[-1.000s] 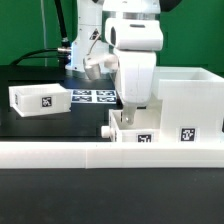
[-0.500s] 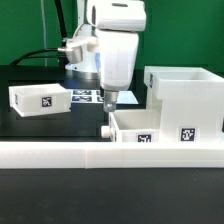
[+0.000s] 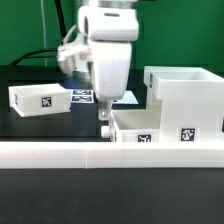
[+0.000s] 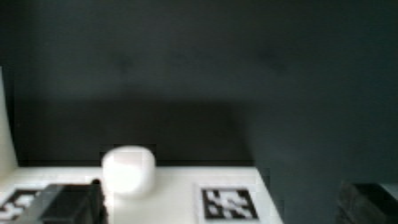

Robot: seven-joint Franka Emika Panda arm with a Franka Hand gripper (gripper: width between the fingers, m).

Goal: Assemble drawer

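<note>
Gripping anything yet, or is it empty?

Empty, as far as you can see. In the wrist view the fingers (image 4: 63, 205) stand wide apart at the two corners of the picture with nothing held between the pads. The knob (image 4: 127, 170) shows in the gap, nearer to one finger than the other. Whether a tip touches it you cannot tell.

Where does that put the gripper (image 3: 104, 118) in the scene?

Low over the black table (image 3: 40, 128), at the left end of the near tray (image 3: 160, 126). That tray lies right of centre, just behind the long rail (image 3: 60, 155) at the near edge. The housing (image 3: 185, 85) stands just behind it on the right. The second tray (image 3: 40, 98) lies well apart on the left, and the marker board (image 3: 82, 96) lies flat between them, farther back.

How will the tray handle, and where should you take it?

It looks like thin, hollow white plastic, so judge it light, stiff and rather slippery. It will likely slide or twist on the table if you nudge it. The knob is small and rounded, so centre it between the pads before you close. A side wall would give flatter faces to pinch.
</note>
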